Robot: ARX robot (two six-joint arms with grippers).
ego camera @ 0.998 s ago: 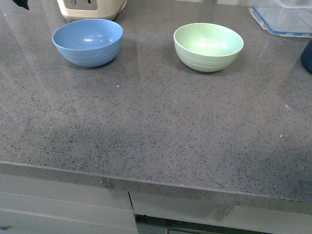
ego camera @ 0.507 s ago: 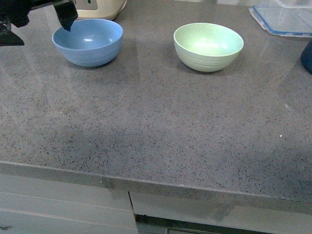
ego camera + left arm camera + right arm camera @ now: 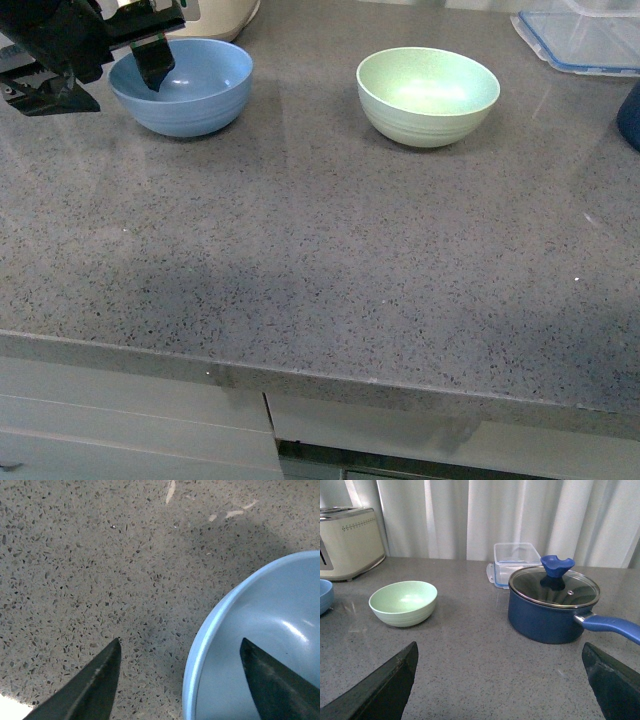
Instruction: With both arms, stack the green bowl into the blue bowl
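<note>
The blue bowl (image 3: 195, 90) stands at the back left of the grey counter, and the green bowl (image 3: 428, 95) stands upright to its right, a bowl's width away. My left gripper (image 3: 125, 92) is open and straddles the blue bowl's left rim. One finger (image 3: 155, 68) hangs inside the bowl, the other outside. The left wrist view shows that rim (image 3: 200, 645) between the spread tips of the left gripper (image 3: 180, 641). My right gripper (image 3: 500, 645) is open over bare counter, well short of the green bowl (image 3: 403, 602). It does not show in the front view. A sliver of the blue bowl (image 3: 324, 595) is at the edge.
A cream toaster (image 3: 190, 15) stands right behind the blue bowl. A clear lidded container (image 3: 585, 40) sits at the back right. A navy pot (image 3: 552, 605) with a glass lid and long handle stands right of the green bowl. The counter's front edge (image 3: 300, 375) is near.
My left arm has come in from the left and moved right, so that one finger now hangs inside the blue bowl. Both bowls have stayed put.
</note>
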